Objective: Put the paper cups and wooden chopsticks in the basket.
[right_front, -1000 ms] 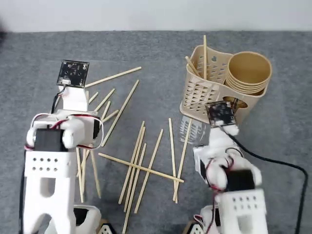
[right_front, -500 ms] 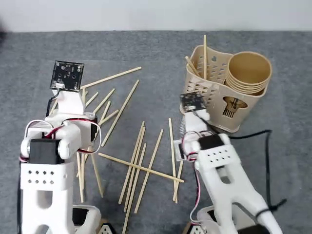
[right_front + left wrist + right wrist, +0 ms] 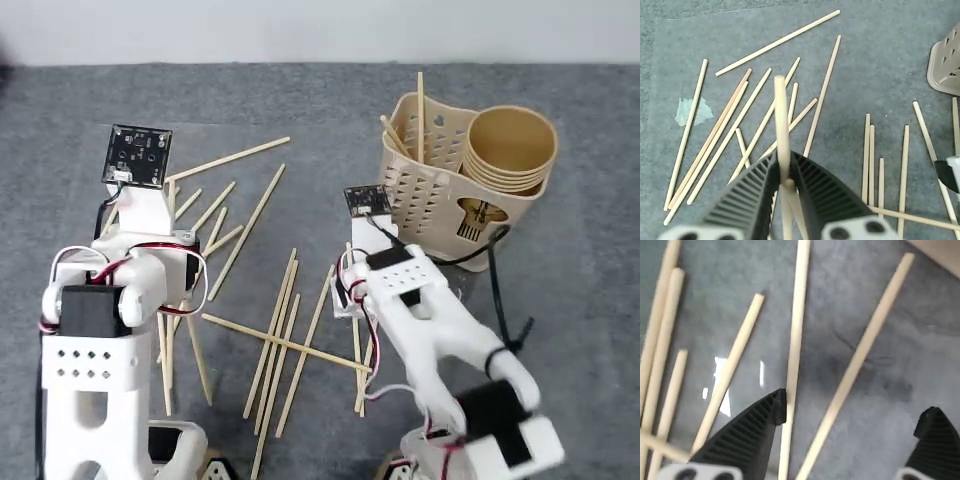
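The right arm (image 3: 400, 290) has swung away from the basket (image 3: 425, 195) and come down over the scatter in the middle of the grey mat (image 3: 300, 100); the left arm (image 3: 130, 290) has barely shifted. The basket stands at the far right, with the stacked paper cups (image 3: 510, 150) in one compartment and a few upright sticks (image 3: 420, 110) in the other, so the cups look done. Loose chopsticks (image 3: 285, 330) lie across the mat between the arms, plenty left! The right gripper (image 3: 856, 410) hangs low, jaws spread wide over two sticks, apparently lining up a pick. The left gripper (image 3: 783, 159) is pinched tight on a single chopstick (image 3: 781, 110), seemingly raised off the pile for carrying.
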You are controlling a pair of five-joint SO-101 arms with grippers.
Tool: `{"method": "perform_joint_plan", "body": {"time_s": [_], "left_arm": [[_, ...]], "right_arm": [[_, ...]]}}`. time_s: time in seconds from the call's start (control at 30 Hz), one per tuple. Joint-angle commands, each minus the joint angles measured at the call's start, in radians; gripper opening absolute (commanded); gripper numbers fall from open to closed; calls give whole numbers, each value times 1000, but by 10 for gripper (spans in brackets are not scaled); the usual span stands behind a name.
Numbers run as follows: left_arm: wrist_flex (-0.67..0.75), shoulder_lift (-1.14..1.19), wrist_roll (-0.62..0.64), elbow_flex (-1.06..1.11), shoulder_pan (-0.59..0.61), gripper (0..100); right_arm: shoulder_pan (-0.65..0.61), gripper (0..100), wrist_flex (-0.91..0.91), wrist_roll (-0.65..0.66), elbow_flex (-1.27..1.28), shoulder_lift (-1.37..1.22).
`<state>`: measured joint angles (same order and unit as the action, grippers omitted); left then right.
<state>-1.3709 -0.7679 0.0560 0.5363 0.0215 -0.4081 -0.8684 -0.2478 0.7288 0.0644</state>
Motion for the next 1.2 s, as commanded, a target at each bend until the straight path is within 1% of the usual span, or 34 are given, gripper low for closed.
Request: {"method": "perform_joint_plan", "body": {"time_s": [0.0, 0.07, 0.2, 0.27, 0.4, 0.5, 0.67, 0.8, 0.93, 1.17], "left_arm": [[12, -35, -2, 5, 2, 11], [37, -35, -2, 28, 2, 11], [78, -35, -2, 68, 2, 11], [81, -35, -2, 70, 2, 11], [81, -35, -2, 65, 2, 12], [81, -35, -2, 65, 2, 12], [81, -35, -2, 64, 2, 12], [81, -35, -2, 62, 2, 12], [75, -35, -2, 19, 2, 12], [74, -34, 0, -136, -6, 12]], "right_arm": [[-8, 400, 58, -11, -55, -56], [-8, 344, 82, -9, -57, -85], [-10, 151, 67, -8, -83, -111], [-10, 76, 58, 3, -89, -113], [-10, 13, 56, 31, -89, -108], [-19, 9, 56, 34, -89, -104], [-68, 9, 54, 34, -91, -101], [-73, 9, 28, 40, -92, -35], [-68, 9, -101, 91, -143, 101], [-65, 9, -371, 155, -334, 367]]}}
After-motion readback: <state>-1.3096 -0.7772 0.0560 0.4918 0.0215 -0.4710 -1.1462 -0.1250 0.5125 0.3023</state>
